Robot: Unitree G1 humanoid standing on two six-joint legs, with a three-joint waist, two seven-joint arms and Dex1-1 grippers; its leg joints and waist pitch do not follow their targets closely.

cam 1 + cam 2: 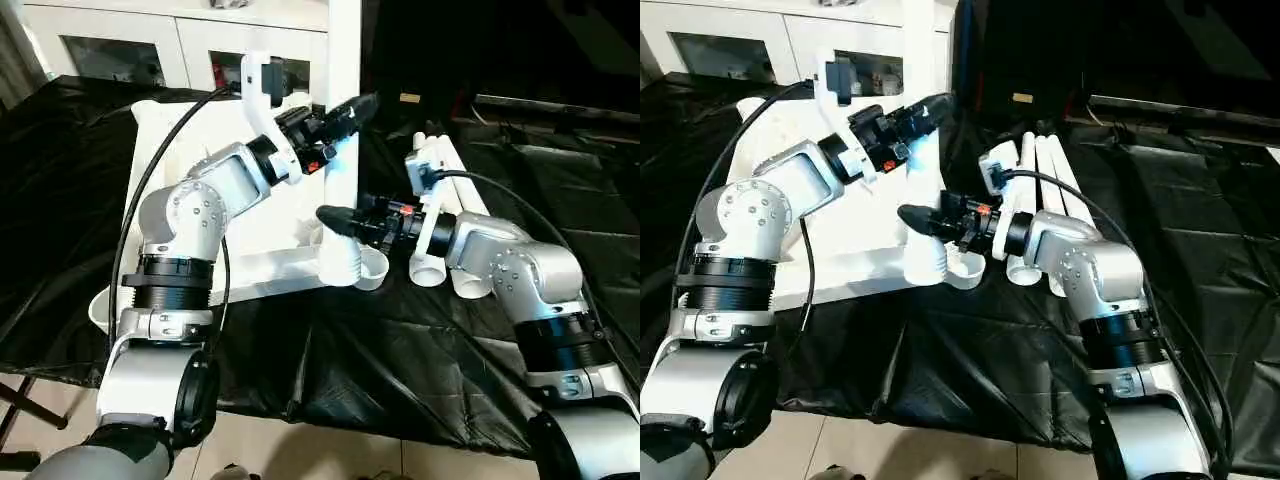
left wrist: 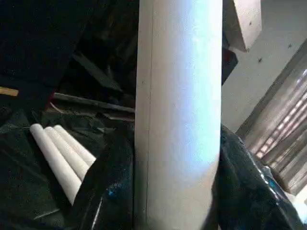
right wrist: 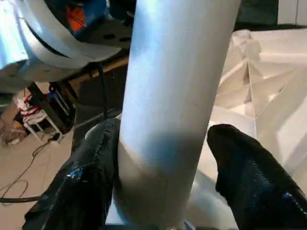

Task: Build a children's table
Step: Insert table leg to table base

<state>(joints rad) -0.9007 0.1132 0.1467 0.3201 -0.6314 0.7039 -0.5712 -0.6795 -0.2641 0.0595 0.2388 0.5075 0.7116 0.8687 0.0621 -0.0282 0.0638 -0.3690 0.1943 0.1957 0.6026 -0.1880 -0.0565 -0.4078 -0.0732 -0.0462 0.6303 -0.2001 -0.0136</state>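
The white tabletop [image 1: 262,228] lies underside up on the black cloth, rim raised. One white tube leg [image 1: 345,60] stands upright at its near right corner, its lower end just beside an open round socket [image 1: 374,268]; I cannot tell whether it is seated. My left gripper [image 1: 352,110] is shut on the leg high up, a black finger [image 2: 108,191] on each side of the tube [image 2: 177,120]. My right gripper [image 1: 334,220] is shut on the same leg low down, just above the corner, fingers [image 3: 249,177] on either side of it. Three more legs [image 1: 442,190] lie side by side to the right.
Black cloth [image 1: 400,360] covers the work table, whose front edge runs near my body, with tiled floor below. White cabinets [image 1: 150,45] stand behind the tabletop, and dark furniture [image 1: 520,50] stands behind the spare legs. Black cables loop from both wrists.
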